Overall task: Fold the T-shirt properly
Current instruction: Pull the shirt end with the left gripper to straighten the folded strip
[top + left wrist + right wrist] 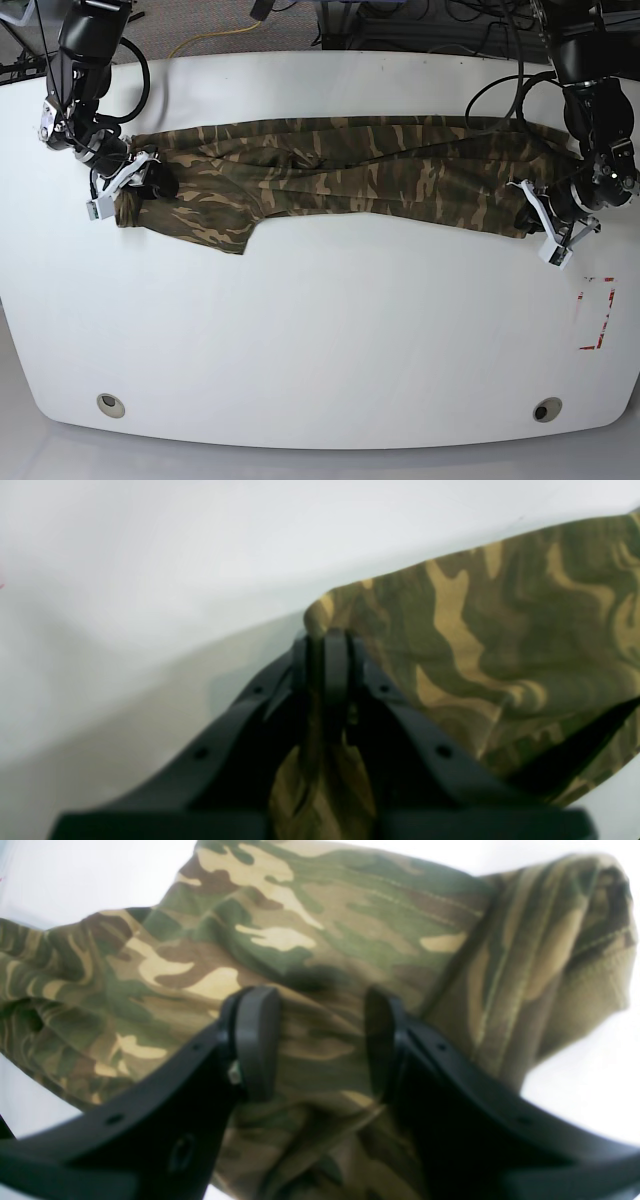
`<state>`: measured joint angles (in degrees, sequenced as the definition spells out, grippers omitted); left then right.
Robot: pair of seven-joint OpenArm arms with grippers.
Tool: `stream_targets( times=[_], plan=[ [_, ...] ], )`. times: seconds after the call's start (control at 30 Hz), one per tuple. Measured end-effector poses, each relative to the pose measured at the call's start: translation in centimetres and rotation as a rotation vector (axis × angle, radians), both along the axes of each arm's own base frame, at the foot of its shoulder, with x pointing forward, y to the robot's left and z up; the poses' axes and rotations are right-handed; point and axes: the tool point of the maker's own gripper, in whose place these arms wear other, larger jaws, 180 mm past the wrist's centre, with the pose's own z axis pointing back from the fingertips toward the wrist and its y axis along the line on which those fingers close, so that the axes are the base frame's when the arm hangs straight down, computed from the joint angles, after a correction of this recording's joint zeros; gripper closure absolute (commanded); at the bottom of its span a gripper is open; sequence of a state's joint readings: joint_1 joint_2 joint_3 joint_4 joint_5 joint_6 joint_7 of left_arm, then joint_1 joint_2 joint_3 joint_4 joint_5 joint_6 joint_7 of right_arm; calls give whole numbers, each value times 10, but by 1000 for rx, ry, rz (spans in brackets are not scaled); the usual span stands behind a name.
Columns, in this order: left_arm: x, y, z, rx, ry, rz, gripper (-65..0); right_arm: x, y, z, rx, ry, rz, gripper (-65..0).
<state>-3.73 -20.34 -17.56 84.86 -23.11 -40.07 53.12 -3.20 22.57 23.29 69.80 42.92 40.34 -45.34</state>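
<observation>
tabletop front (pixel 320 350): white, bare apart from two round grommets (pixel 111 404) near the front edge and a red tape outline (pixel 597 313) at the base view's right.
left claw (pixel 327 642): closed tight on the T-shirt's corner, cloth bunched between the pads (hem end, base view's right).
right claw (pixel 320 1035): jaws about half apart, straddling cloth at the opposite end; a fold runs between the pads, but I can't tell if they pinch it.
T-shirt (pixel 340 170): camouflage, stretched in a long band across the tabletop's far half between the two claws, sleeve flap (pixel 215 220) hanging toward the front.
far edge: cables and floor beyond the tabletop.
</observation>
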Motion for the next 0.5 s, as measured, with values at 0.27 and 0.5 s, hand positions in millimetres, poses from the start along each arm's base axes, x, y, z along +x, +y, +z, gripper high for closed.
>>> stream_targets(
  times=[0.27, 0.5],
  plan=[
    [29, 1, 32, 4, -90, -3, -3, 0, 0, 0, 1, -3, -1, -263],
    [60, 0, 69, 6, -189, -3, -3, 0, 1, 0, 2, -3, 1, -263]
  ],
)
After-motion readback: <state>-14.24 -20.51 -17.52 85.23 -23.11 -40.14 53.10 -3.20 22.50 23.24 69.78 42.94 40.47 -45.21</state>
